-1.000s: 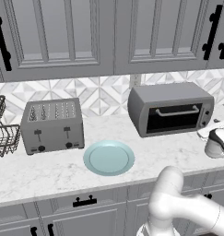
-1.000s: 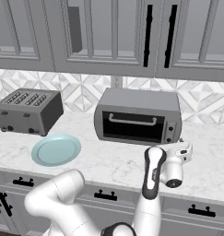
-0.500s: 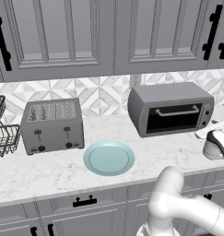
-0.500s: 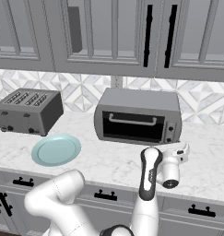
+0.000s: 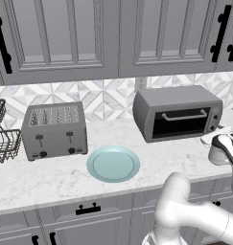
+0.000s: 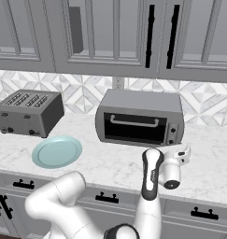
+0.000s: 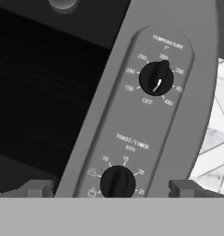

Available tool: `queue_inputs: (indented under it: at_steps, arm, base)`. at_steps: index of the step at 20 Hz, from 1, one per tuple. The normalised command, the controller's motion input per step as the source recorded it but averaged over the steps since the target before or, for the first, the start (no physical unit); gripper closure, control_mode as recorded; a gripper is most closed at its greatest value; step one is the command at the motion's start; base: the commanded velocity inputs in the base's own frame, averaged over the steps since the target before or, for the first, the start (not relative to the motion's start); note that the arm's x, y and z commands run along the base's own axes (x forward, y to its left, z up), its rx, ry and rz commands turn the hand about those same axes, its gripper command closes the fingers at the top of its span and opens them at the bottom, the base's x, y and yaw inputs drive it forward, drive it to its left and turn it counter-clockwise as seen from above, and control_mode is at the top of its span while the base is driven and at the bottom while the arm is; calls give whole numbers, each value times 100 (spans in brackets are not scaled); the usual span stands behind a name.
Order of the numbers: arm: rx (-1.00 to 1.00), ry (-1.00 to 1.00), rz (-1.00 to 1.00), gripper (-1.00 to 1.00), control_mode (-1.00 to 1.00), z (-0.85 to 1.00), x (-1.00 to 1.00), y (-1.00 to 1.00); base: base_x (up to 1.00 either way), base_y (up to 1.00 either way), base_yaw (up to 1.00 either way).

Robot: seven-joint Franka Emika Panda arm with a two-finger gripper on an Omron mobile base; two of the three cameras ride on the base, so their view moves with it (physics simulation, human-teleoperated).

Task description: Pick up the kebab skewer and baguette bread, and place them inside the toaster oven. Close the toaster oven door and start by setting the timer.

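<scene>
The jaws stand wide open before the round black timer knob (image 7: 117, 182) on the smooth grey metal toaster oven (image 6: 140, 116).

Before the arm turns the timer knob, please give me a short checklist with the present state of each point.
1. Oven door closed: ok, it stands upright in both base views.
2. Gripper open: ok, the tips stand wide apart.
3. Timer knob between the tips: ok, it sits midway in the hand view.
4. Tips touching the knob: not ok, there is a gap on both sides.
5. Food inside the toaster oven: cannot tell, the glass is dark.
6. Plate holds no food: ok.
</scene>
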Motion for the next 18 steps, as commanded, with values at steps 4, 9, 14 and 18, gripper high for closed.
queue_inputs:
  at_steps: [4,9,14,18]
  arm:
    - [0,-1,0,-100,-100,-4,4,-1]
    - [0,-5,0,-100,-100,-2,0,-16]
    - [0,-5,0,-100,-100,-10,0,-8]
    - [0,-1,0,100,-100,-28,0,0]
  base:
    - [0,0,0]
    - [0,0,0]
    - [0,0,0]
    - [0,0,0]
